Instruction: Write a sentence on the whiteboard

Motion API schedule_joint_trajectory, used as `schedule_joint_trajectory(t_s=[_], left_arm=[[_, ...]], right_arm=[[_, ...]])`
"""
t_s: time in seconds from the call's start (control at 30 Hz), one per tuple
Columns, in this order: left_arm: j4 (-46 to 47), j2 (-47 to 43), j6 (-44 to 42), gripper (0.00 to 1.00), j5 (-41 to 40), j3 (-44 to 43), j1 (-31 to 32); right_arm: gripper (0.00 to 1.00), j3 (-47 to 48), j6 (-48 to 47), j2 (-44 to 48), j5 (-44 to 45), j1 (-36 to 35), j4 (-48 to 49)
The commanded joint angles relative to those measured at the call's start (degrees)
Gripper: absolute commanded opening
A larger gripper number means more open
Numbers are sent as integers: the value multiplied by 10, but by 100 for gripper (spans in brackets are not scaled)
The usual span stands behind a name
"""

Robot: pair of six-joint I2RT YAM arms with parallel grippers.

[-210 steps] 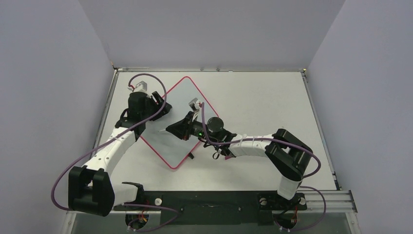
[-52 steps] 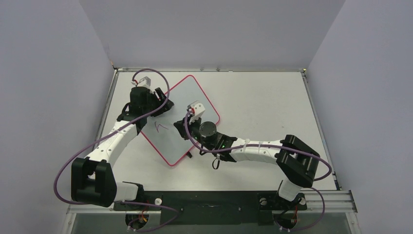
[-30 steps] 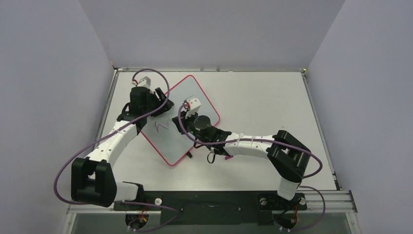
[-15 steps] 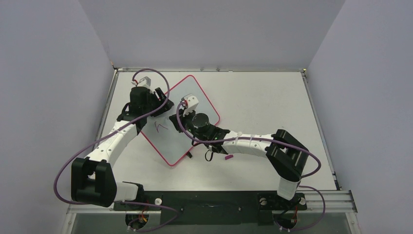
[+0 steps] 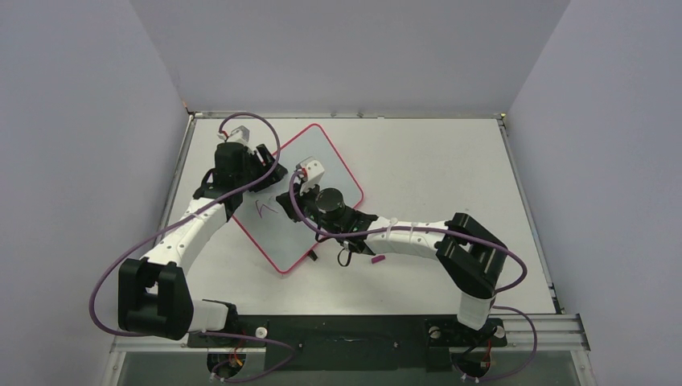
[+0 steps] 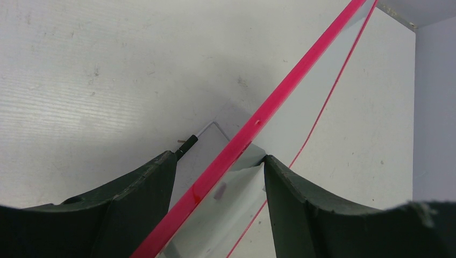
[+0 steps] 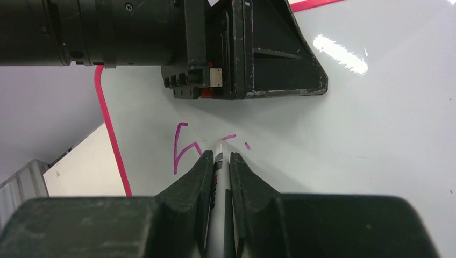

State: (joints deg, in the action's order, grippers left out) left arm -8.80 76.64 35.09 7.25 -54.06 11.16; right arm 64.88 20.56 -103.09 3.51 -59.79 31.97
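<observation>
The whiteboard (image 5: 318,153), glossy white with a red frame, lies turned like a diamond at the table's left. My left gripper (image 5: 265,173) is closed across its upper-left edge. In the left wrist view the red frame (image 6: 279,97) runs slantwise between the jaws of my left gripper (image 6: 219,157). My right gripper (image 5: 287,199) hovers over the board's middle. In the right wrist view my right gripper (image 7: 218,153) is shut on a grey marker (image 7: 219,177) whose tip touches the whiteboard (image 7: 349,134). Of the sentence, only the first purple strokes (image 7: 183,148) show beside the tip.
A purple marker cap (image 5: 376,259) lies on the white table under the right forearm. A black clip (image 5: 314,257) sticks out at the board's lower right edge, and a black wire end (image 6: 188,142) shows under the board. Grey walls close in the table's left, back and right sides.
My right gripper has slid slightly away across the board with the marker, closer to the left gripper. The purple cap has come into view. The left arm and board shifted slightly.
</observation>
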Motion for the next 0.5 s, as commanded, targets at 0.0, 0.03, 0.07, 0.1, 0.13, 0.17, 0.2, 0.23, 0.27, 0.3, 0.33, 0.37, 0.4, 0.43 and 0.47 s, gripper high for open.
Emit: schedule_joint_trajectory(t_s=[0.0, 0.03, 0.07, 0.1, 0.13, 0.17, 0.2, 0.23, 0.27, 0.3, 0.33, 0.37, 0.4, 0.43, 0.47], left_arm=[[24, -2, -26, 46, 5, -31, 3], [23, -2, -26, 46, 4, -31, 3], [23, -2, -26, 46, 5, -31, 3], [23, -2, -26, 46, 4, -32, 3], [22, -2, -27, 46, 4, -32, 3], [22, -3, -26, 46, 4, -31, 4], [22, -3, -26, 46, 4, -31, 3], [22, -4, -26, 46, 4, -31, 3], [22, -4, -26, 46, 4, -31, 3], [21, -5, -26, 46, 4, -31, 3], [21, -5, -26, 46, 4, -31, 3], [21, -7, -26, 46, 4, -31, 3], [20, -7, -26, 46, 3, -31, 3], [20, -8, -27, 46, 3, -31, 3], [19, -8, -27, 46, 3, -31, 3]], right_arm=[[0, -12, 6, 4, -6, -7, 30], [0, -19, 7, 5, -4, -7, 30], [0, -22, 8, 6, -2, -6, 31], [0, -28, 9, 8, -1, -7, 30], [0, -31, 9, 8, 3, -7, 31], [0, -37, 10, 9, 5, -7, 31], [0, -39, 10, 10, 8, -7, 31], [0, -42, 10, 12, 9, -7, 30], [0, -43, 10, 11, 14, -6, 28], [0, -43, 9, 12, 16, -6, 26], [0, -43, 8, 11, 20, -6, 23], [0, -42, 7, 12, 23, -5, 18], [0, -42, 6, 12, 29, -4, 16], [0, -42, 6, 13, 31, -3, 13], [0, -42, 5, 13, 36, -1, 11]])
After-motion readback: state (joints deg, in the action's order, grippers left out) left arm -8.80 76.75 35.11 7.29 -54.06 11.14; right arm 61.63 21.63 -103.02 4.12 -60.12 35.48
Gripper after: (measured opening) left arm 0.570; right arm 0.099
